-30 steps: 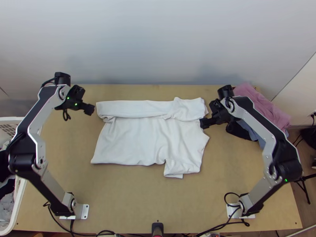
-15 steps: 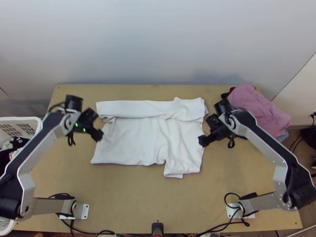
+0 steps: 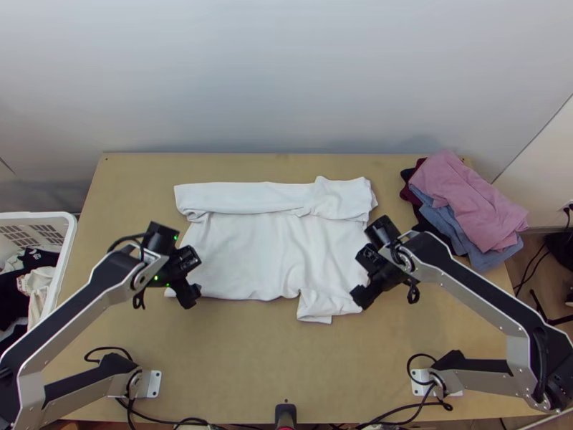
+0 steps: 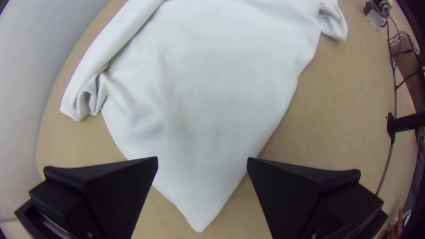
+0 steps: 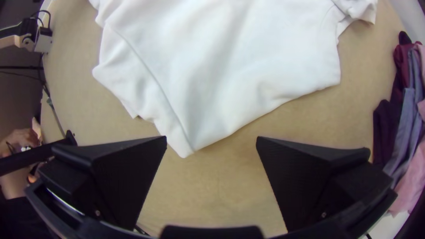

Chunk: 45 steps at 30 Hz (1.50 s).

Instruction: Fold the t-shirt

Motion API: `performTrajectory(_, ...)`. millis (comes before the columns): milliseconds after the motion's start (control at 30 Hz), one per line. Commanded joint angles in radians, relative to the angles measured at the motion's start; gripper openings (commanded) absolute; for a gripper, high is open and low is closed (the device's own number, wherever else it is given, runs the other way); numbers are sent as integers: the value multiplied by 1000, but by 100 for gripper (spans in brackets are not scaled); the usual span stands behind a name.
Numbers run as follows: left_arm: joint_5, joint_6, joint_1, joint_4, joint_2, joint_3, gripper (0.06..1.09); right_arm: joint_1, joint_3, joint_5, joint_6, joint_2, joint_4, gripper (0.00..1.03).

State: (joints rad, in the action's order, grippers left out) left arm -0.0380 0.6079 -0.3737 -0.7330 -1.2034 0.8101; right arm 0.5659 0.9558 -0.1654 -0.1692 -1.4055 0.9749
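The white t-shirt (image 3: pixel 265 251) lies spread across the middle of the wooden table (image 3: pixel 236 358), between the two arms, with its far side folded over into a long strip (image 3: pixel 240 198). The strip runs along the edge by the back wall (image 3: pixel 272 86), and its right part is wider and a little rumpled. At the near side, right of the middle, a short flap of cloth (image 3: pixel 315 305) sticks out toward the arms' bases. The left gripper (image 3: pixel 189 296) is over the near left corner of the shirt, open wide, and the corner (image 4: pixel 199 217) shows between its spread fingers, not pinched. The right gripper (image 3: pixel 360 297) is at the near right corner, also wide open and gripping nothing, with that corner (image 5: pixel 183 148) closer to one finger. On the table's far right, a pile has pink cloth (image 3: pixel 465 193) on top of blue cloth (image 3: pixel 494 259). Clothes (image 3: pixel 41 283) lie in a white basket (image 3: pixel 71 233) at the left.
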Motion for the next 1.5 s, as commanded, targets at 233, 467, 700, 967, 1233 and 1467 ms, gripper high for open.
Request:
performTrajectory(233,39,108,-76,95,5,-121,103,190,-42,9,-27,22,15,92)
performTrajectory(467,41,179,-51,46,76,-146,103,216,-43,23,-10,30,2,88)
performTrajectory(700,46,168,-51,99,76,-166,103,241,-72,81,10,22,-68,87)
performTrajectory(967,47,188,-54,129,67,-198,103,241,-103,132,-12,-21,-116,87)
performTrajectory(1233,52,231,-5,167,13,-221,93,223,-68,133,-16,-81,-165,78)
performTrajectory(1467,50,283,62,176,-24,-187,80,216,-74,132,-16,-113,-209,66)
